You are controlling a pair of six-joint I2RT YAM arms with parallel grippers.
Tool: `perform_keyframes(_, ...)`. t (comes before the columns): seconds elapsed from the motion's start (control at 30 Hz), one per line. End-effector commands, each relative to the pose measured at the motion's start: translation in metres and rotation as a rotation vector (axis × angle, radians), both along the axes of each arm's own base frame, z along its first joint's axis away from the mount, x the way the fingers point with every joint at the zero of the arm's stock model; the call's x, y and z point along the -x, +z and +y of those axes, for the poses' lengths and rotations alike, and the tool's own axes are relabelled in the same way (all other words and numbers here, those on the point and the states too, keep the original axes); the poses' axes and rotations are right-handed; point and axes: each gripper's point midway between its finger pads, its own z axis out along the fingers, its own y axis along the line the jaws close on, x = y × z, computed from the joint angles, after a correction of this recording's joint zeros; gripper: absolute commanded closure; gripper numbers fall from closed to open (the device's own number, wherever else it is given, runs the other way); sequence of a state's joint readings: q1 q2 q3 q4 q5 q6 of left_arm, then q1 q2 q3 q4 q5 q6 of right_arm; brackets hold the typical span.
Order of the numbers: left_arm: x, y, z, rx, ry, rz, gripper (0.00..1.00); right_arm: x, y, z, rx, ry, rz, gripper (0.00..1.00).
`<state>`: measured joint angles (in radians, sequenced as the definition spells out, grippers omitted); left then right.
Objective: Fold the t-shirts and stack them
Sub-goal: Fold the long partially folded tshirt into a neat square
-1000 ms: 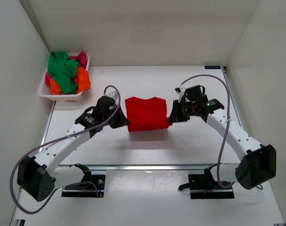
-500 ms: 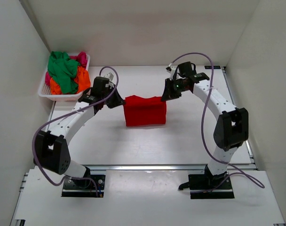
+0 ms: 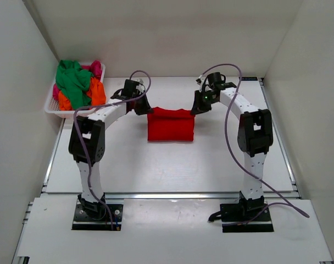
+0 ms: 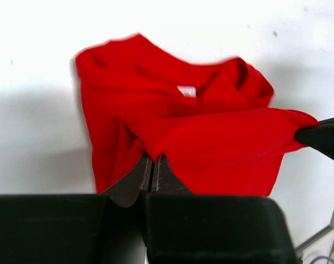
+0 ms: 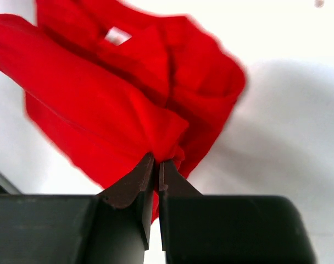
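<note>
The red t-shirt hangs folded over in the middle of the table, stretched between both grippers. My left gripper is shut on its left top corner, and my right gripper is shut on its right top corner. In the left wrist view the red cloth is pinched at the fingertips. In the right wrist view the cloth bunches at the fingertips. Green, orange and pink t-shirts lie piled in the basket at the far left.
A white lattice basket stands at the table's far left corner. White walls enclose the table on the left, back and right. Both arms reach far out toward the back of the table.
Both grippers have carried the red t-shirt's near edge down and toward the back of the table, folding the shirt over. The arms have stretched out farther.
</note>
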<state>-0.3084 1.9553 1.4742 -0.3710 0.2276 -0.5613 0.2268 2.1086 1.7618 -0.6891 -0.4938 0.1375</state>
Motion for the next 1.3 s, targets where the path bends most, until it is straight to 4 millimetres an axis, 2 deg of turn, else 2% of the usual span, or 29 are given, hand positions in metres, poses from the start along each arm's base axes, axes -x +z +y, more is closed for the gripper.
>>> perform_keyframes(0.0, -0.041, 0.025, 0.017, -0.027, 0.066, -0.096, 0.94, -0.042, 0.000, -0.026, 0.053, -0.057, -0.082, 1.00)
perform_keyframes(0.03, -0.045, 0.013, 0.017, -0.037, 0.066, -0.075, 0.94, -0.049, 0.005, -0.025, 0.051, -0.059, -0.097, 1.00)
perform_keyframes(0.07, -0.051, 0.014, 0.016, -0.034, 0.072, -0.079, 0.95, -0.053, -0.006, -0.028, 0.061, -0.059, -0.077, 1.00)
perform_keyframes(0.13, -0.058, 0.011, 0.017, -0.031, 0.085, -0.085, 0.95, -0.069, -0.010, -0.030, 0.060, -0.061, -0.076, 1.00)
perform_keyframes(0.17, -0.059, 0.009, 0.018, -0.030, 0.088, -0.083, 0.95, -0.077, 0.000, -0.029, 0.054, -0.061, -0.105, 0.99)
perform_keyframes(0.2, -0.065, 0.010, 0.025, -0.038, 0.111, -0.097, 0.96, -0.083, -0.003, -0.032, 0.052, -0.062, -0.104, 0.99)
perform_keyframes(0.23, -0.065, 0.005, 0.029, -0.045, 0.122, -0.088, 0.96, -0.086, -0.014, -0.034, 0.057, -0.066, -0.087, 0.98)
perform_keyframes(0.27, -0.066, 0.005, 0.030, -0.035, 0.128, -0.088, 0.96, -0.090, -0.008, -0.034, 0.054, -0.066, -0.101, 0.92)
perform_keyframes(0.33, -0.067, -0.003, 0.034, -0.033, 0.147, -0.080, 0.87, -0.092, -0.018, -0.039, 0.070, -0.082, -0.082, 0.72)
perform_keyframes(0.37, -0.071, 0.000, 0.036, -0.020, 0.154, -0.097, 0.72, -0.093, -0.019, -0.039, 0.075, -0.078, -0.094, 0.69)
perform_keyframes(0.4, -0.074, -0.003, 0.040, -0.004, 0.171, -0.099, 0.61, -0.098, -0.015, -0.039, 0.082, -0.080, -0.118, 0.64)
perform_keyframes(0.47, -0.083, 0.010, 0.047, 0.022, 0.208, -0.135, 0.49, -0.100, -0.012, -0.043, 0.099, -0.097, -0.145, 0.58)
perform_keyframes(0.5, -0.088, 0.014, 0.051, 0.028, 0.226, -0.156, 0.46, -0.101, -0.004, -0.044, 0.106, -0.100, -0.167, 0.55)
perform_keyframes(0.57, -0.093, 0.037, 0.060, 0.016, 0.265, -0.213, 0.39, -0.105, 0.018, -0.046, 0.125, -0.113, -0.241, 0.52)
perform_keyframes(0.6, -0.093, 0.040, 0.061, 0.005, 0.270, -0.225, 0.38, -0.103, 0.018, -0.045, 0.130, -0.112, -0.243, 0.50)
perform_keyframes(0.67, -0.087, 0.057, 0.061, 0.003, 0.267, -0.278, 0.38, -0.102, 0.034, -0.041, 0.123, -0.112, -0.291, 0.41)
perform_keyframes(0.7, -0.083, 0.055, 0.060, 0.008, 0.248, -0.276, 0.40, -0.097, 0.031, -0.036, 0.112, -0.104, -0.281, 0.38)
perform_keyframes(0.77, -0.073, 0.062, 0.042, 0.037, 0.188, -0.275, 0.41, -0.091, 0.024, -0.030, 0.095, -0.081, -0.260, 0.34)
perform_keyframes(0.8, -0.067, 0.055, 0.036, 0.034, 0.168, -0.248, 0.43, -0.087, 0.020, -0.026, 0.083, -0.077, -0.237, 0.27)
perform_keyframes(0.83, -0.059, 0.048, 0.027, 0.022, 0.136, -0.225, 0.43, -0.085, 0.016, -0.023, 0.083, -0.065, -0.229, 0.24)
perform_keyframes(0.87, -0.048, 0.037, 0.019, 0.008, 0.111, -0.193, 0.43, -0.078, 0.004, -0.019, 0.086, -0.061, -0.189, 0.23)
perform_keyframes(0.93, -0.036, 0.024, 0.006, 0.009, 0.076, -0.171, 0.44, -0.071, -0.010, -0.014, 0.096, -0.057, -0.148, 0.21)
perform_keyframes(0.97, -0.027, 0.010, 0.001, 0.006, 0.058, -0.139, 0.45, -0.068, -0.013, -0.010, 0.105, -0.050, -0.141, 0.21)
perform_keyframes(1.03, -0.012, -0.012, -0.006, -0.015, 0.043, -0.083, 0.48, -0.060, -0.022, 0.004, 0.113, -0.040, -0.122, 0.21)
perform_keyframes(1.07, -0.004, -0.027, -0.007, -0.040, 0.035, -0.044, 0.49, -0.058, -0.024, 0.004, 0.111, -0.041, -0.113, 0.21)
perform_keyframes(1.13, 0.006, -0.045, -0.007, -0.063, 0.026, 0.008, 0.49, -0.049, -0.035, 0.013, 0.131, -0.035, -0.078, 0.20)
perform_keyframes(1.17, 0.010, -0.056, -0.004, -0.077, 0.022, 0.032, 0.51, -0.050, -0.041, 0.012, 0.152, -0.038, -0.071, 0.21)
perform_keyframes(1.23, 0.016, -0.065, -0.006, -0.085, 0.009, 0.060, 0.51, -0.042, -0.056, 0.016, 0.226, -0.018, -0.051, 0.30)
perform_keyframes(1.27, 0.017, -0.068, -0.003, -0.098, 0.013, 0.067, 0.51, -0.039, -0.057, 0.018, 0.242, -0.005, -0.052, 0.40)
